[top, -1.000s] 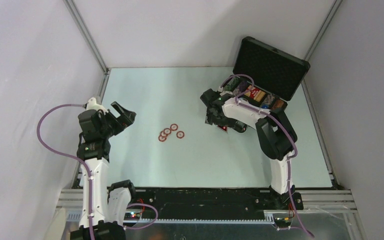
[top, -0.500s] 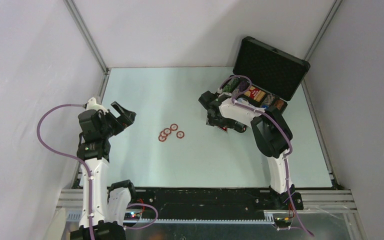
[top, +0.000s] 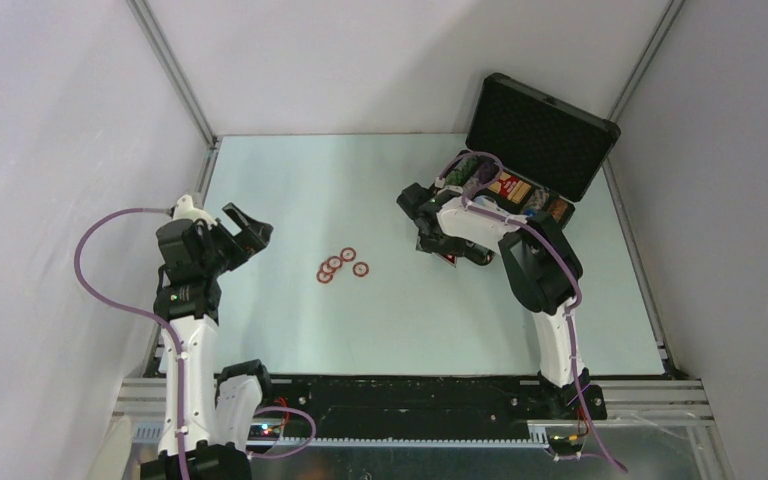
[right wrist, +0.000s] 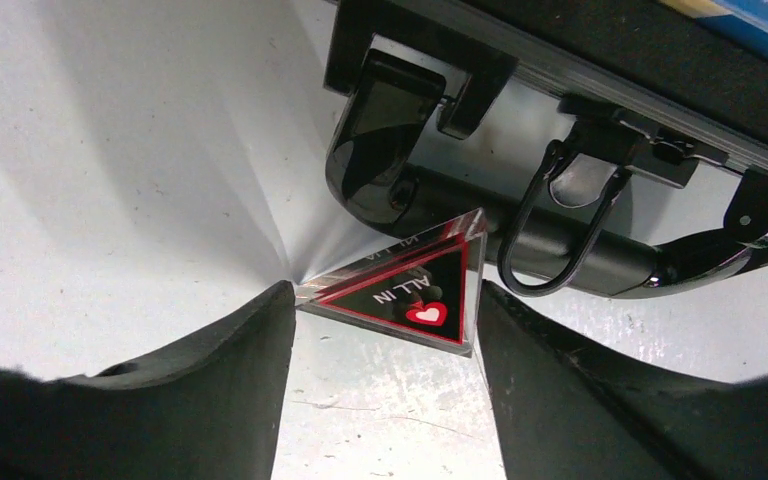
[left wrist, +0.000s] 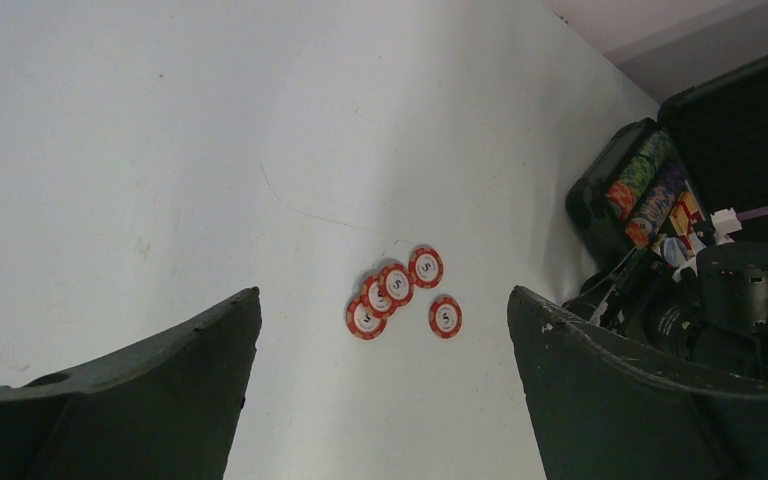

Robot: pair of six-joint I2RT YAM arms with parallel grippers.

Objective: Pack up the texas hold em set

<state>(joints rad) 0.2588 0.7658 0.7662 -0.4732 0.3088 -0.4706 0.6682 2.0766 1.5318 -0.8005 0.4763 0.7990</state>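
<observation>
The left claw point(top: 247, 228) hangs well to the left of the case point(left wrist: 592, 205), its fingers wide apart and holding nothing. Between it and the case, five red-and-white chips point(left wrist: 400, 290) lie loose on the counter point(top: 360, 180), four overlapping in a line and one just apart. The right claw point(right wrist: 384, 297) is at the case's front. Its fingers press on both ends of the black triangular marker point(right wrist: 410, 290), which seems pinched and tilted up, just beside the case's handle point(right wrist: 615, 265). Inside the case, colourful chip rows point(left wrist: 642, 172) fill the left end, with a card box point(top: 508, 185) beside them. The lid point(top: 540, 135) stands open behind.
</observation>
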